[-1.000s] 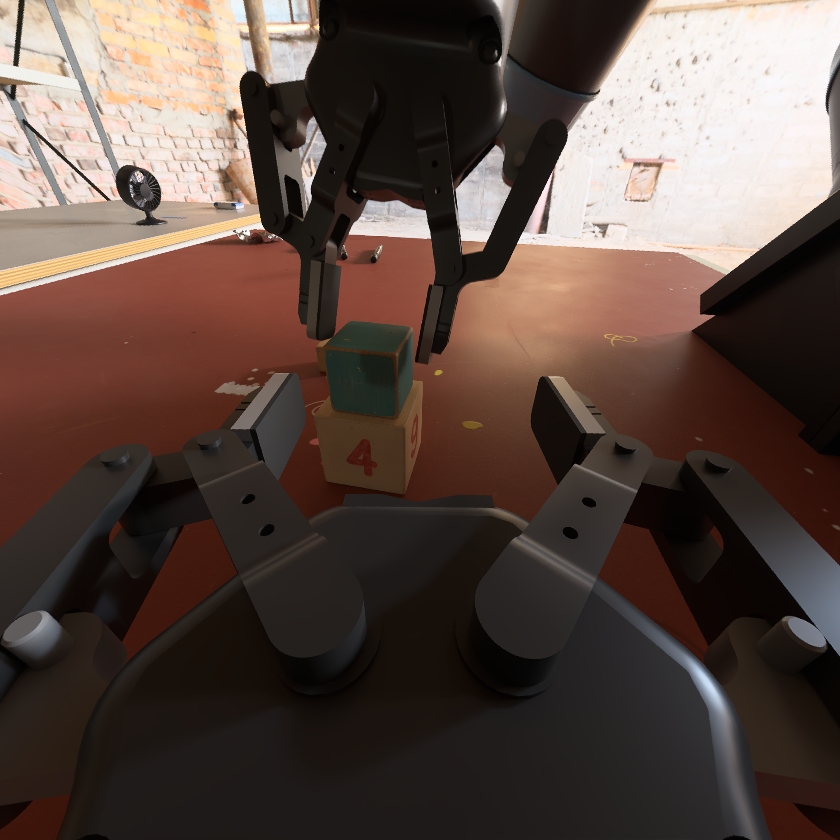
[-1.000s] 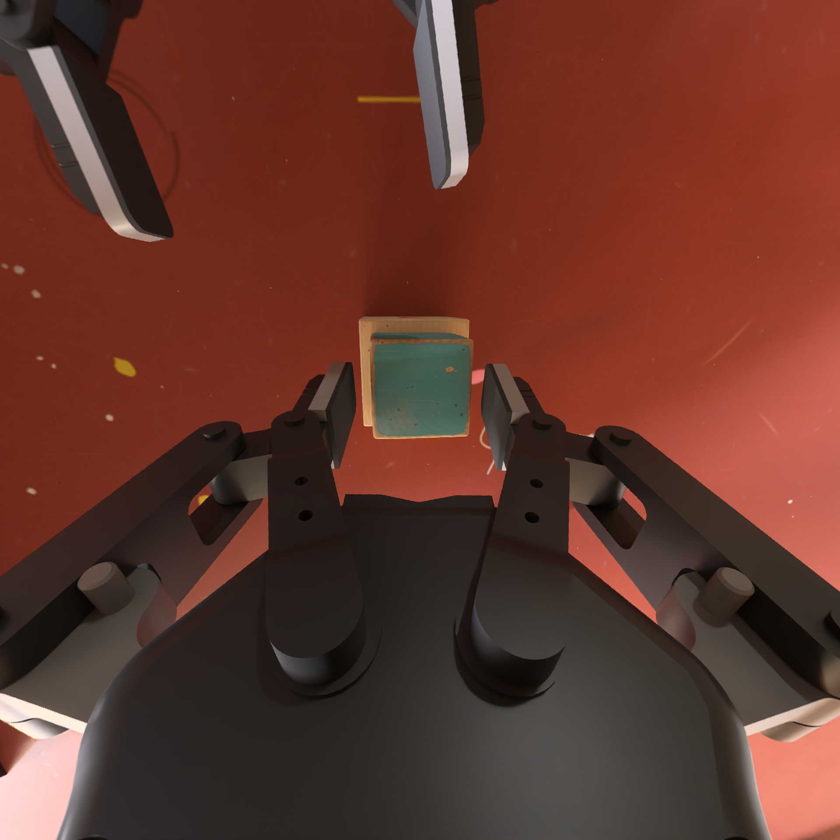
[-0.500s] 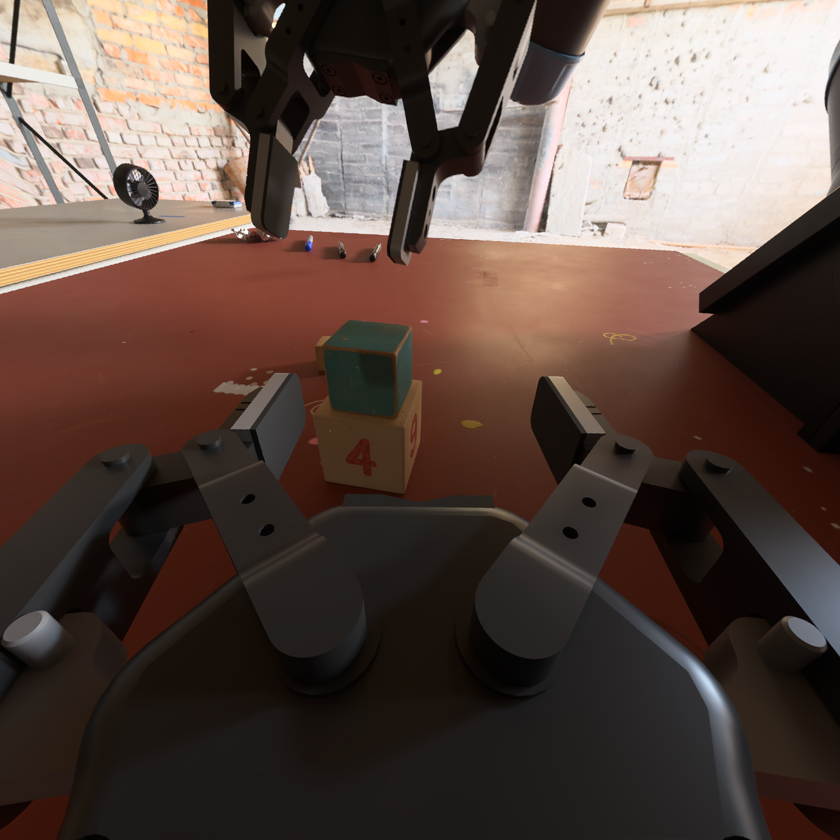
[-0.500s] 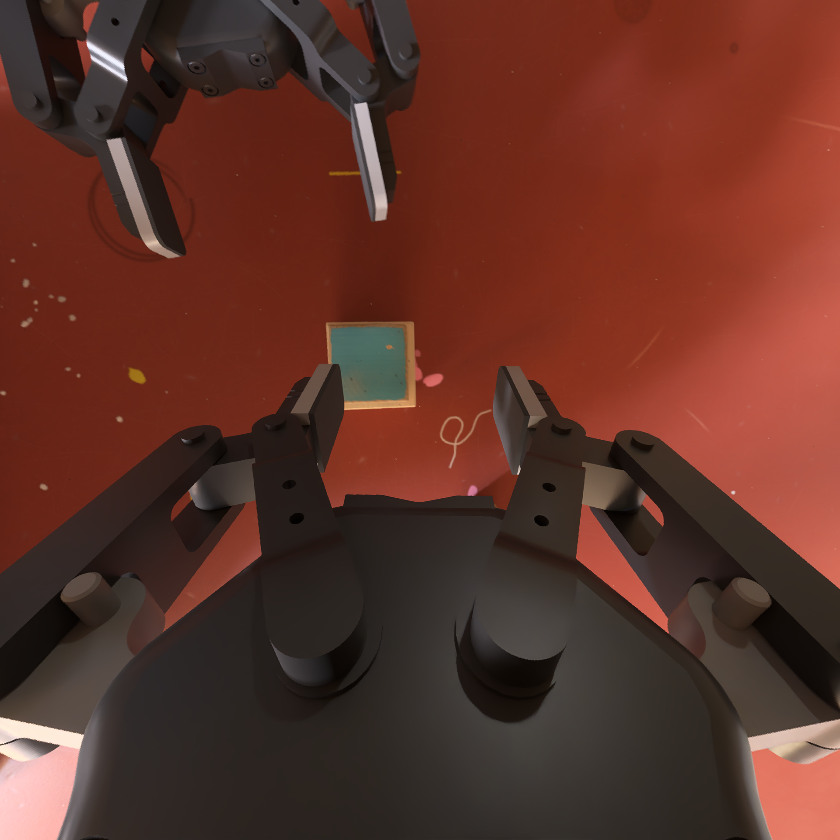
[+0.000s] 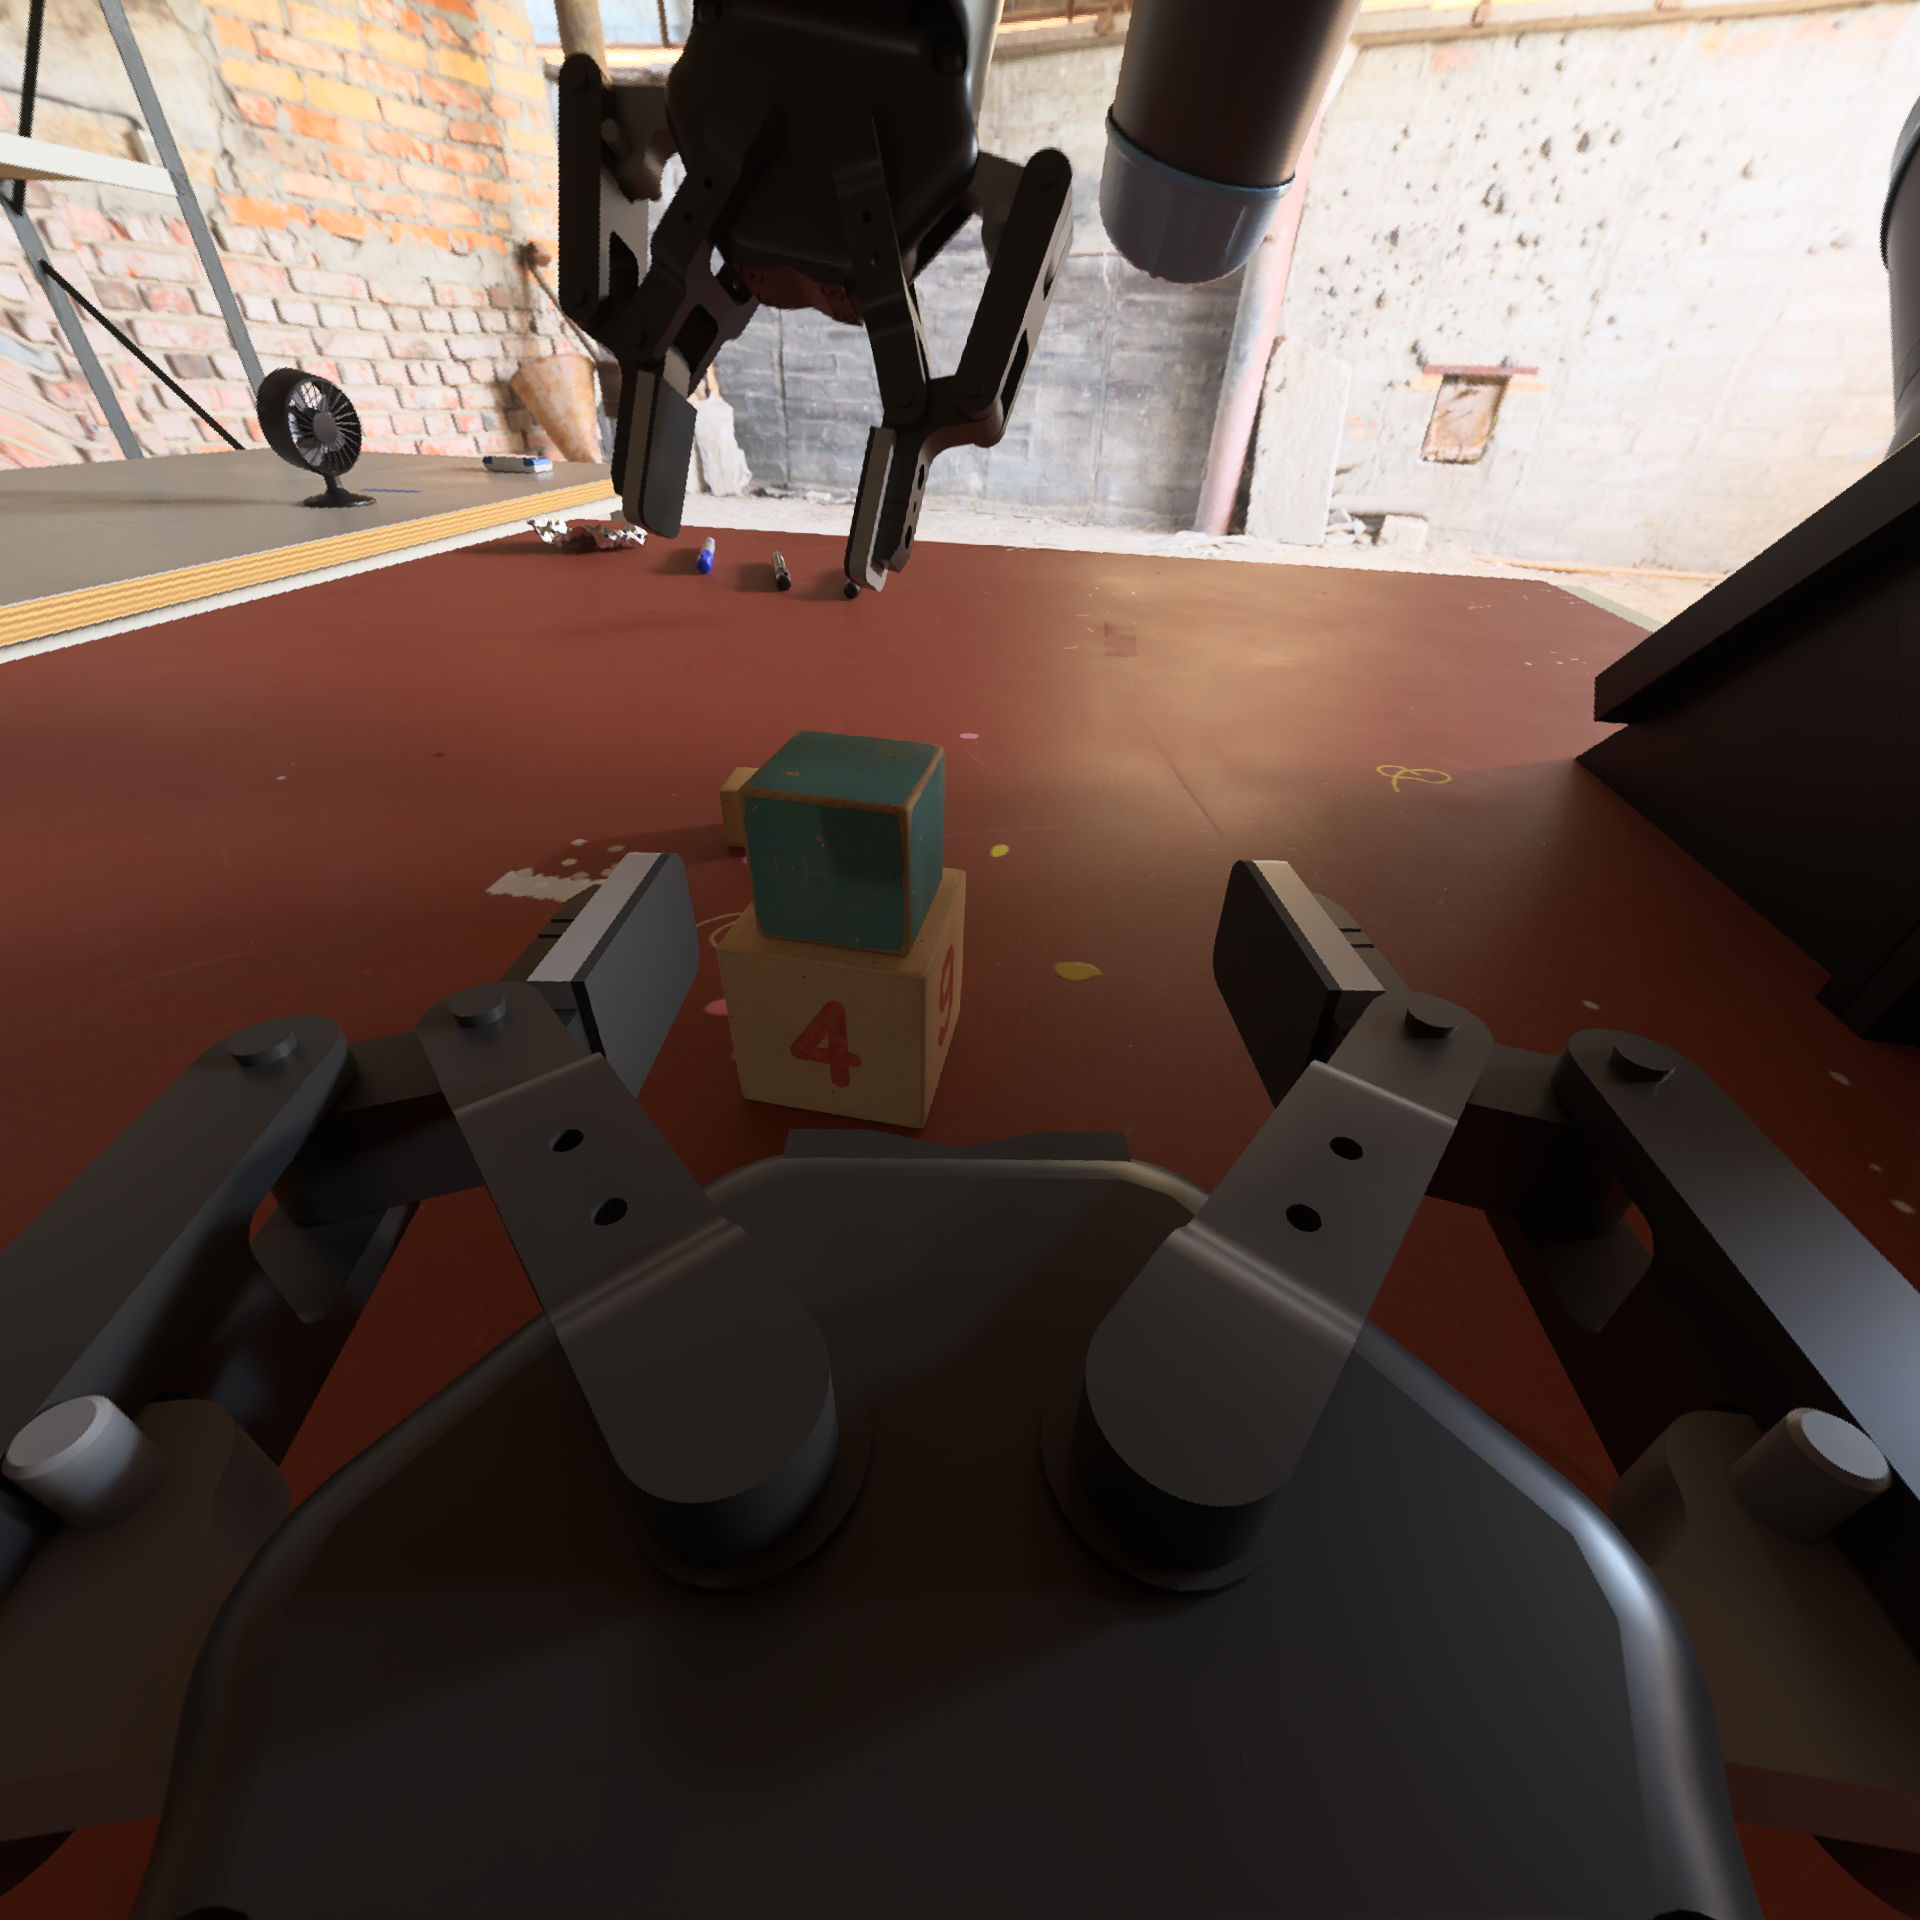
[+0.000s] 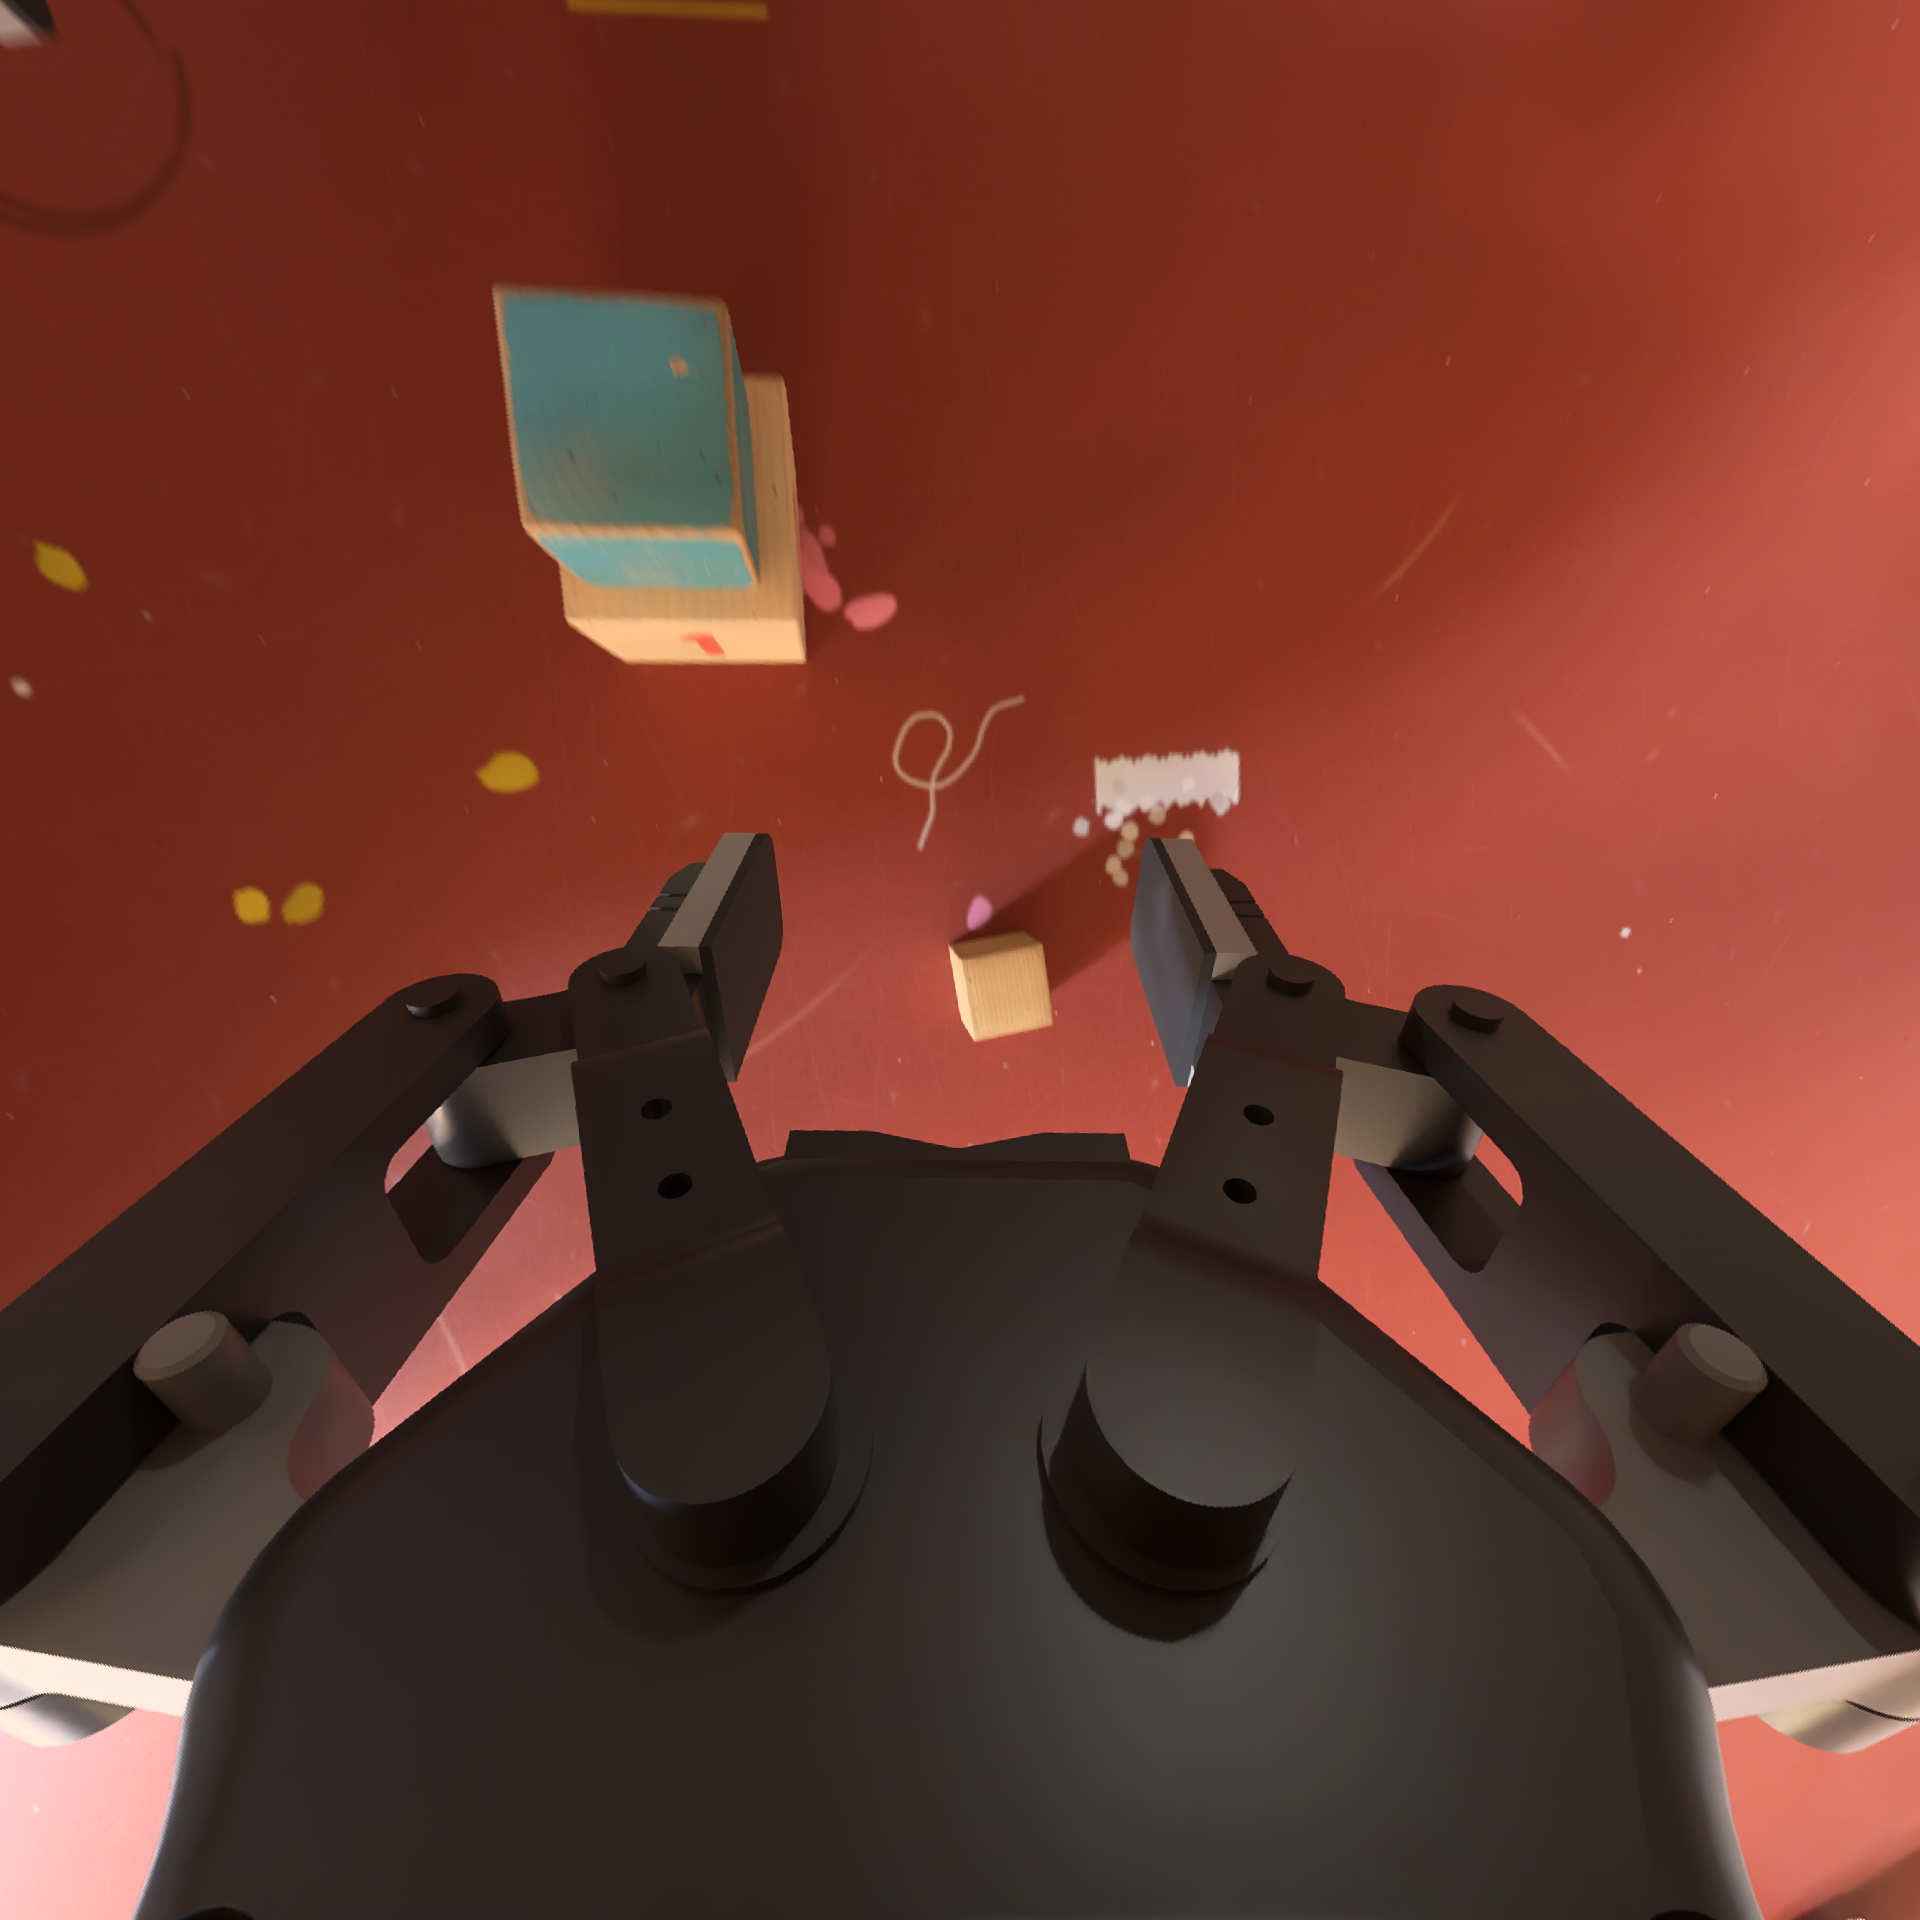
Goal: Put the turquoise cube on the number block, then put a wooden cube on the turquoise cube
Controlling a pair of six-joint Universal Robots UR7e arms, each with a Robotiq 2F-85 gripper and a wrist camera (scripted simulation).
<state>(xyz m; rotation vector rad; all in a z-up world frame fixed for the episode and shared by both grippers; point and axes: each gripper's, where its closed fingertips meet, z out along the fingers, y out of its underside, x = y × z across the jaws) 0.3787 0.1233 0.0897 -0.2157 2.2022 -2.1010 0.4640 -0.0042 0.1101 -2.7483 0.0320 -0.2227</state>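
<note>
The turquoise cube [image 5: 842, 842] rests on the pale number block [image 5: 842, 1039] on the red table, set slightly askew. My left gripper [image 5: 951, 935] is open and empty, low, just in front of the stack. A small wooden cube [image 5: 736, 805] peeks out behind the stack. My right gripper [image 5: 764, 530] hangs open and empty above the table beyond the stack. In the right wrist view, the right gripper [image 6: 956, 914] looks down on the wooden cube [image 6: 1000, 982], which lies between the open fingers, well below them. The turquoise cube [image 6: 623, 416] and number block [image 6: 707, 623] lie up and to the left.
A dark box [image 5: 1766, 810] stands at the right of the table. Markers [image 5: 707, 556] and crumpled foil [image 5: 587, 533] lie at the far edge. A raised grey platform [image 5: 156, 540] with a small fan [image 5: 312, 426] is at far left. Paint spots [image 6: 507, 772] dot the table.
My right gripper has let go of the turquoise cube, risen, and moved away from the stack to above the small wooden cube. The left gripper has not moved.
</note>
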